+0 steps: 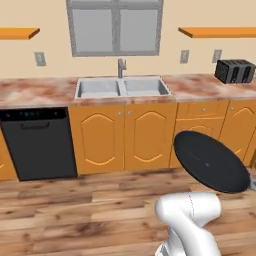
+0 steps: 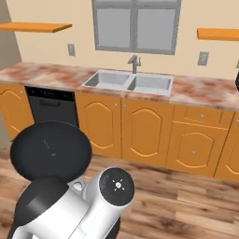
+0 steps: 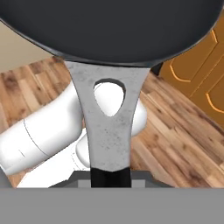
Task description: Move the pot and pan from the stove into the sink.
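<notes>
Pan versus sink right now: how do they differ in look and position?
The pan is black, round and shallow, held in the air over the floor by its grey handle. The sink is light grey, rectangular, with two basins, set into the counter. Both look empty.

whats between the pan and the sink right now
In the left base view, the pan hangs in the air over wood floor, and the orange cabinet doors and marbled counter edge lie between it and the sink.
</notes>
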